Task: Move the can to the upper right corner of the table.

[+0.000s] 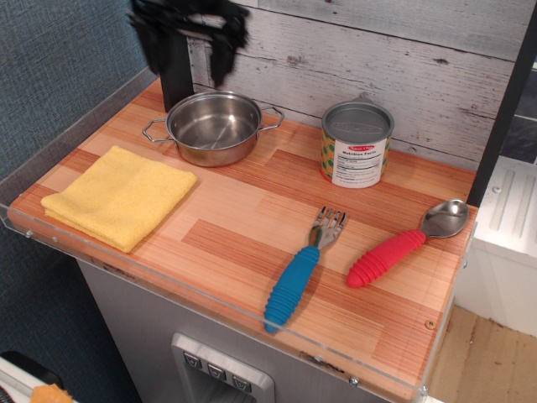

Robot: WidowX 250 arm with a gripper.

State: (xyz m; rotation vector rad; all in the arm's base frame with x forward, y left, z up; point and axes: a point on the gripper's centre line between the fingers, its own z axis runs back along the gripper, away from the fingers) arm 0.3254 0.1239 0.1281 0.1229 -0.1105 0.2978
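So we've got the table (252,220), striped reddish-orange wood with a clear rim, taking up most of the view. Biggest thing on it is the yellow cloth (120,196), folded at the front left. Behind that sits the steel pot (213,127) with its two little handles, nothing inside that we can see.

The gripper (186,44) hangs up at the top left, above and behind the pot, well clear of everything. It's a bit blurred, but we can make out its two fingers spread apart with nothing between them.

The can (357,143) stands upright near the back edge, right of centre, close to the plank wall, label facing us.

Down front we have the fork (301,270) with a blue ribbed handle, tines pointing toward the can, and just to its right the spoon (406,243) with a red handle, bowl near the right edge.
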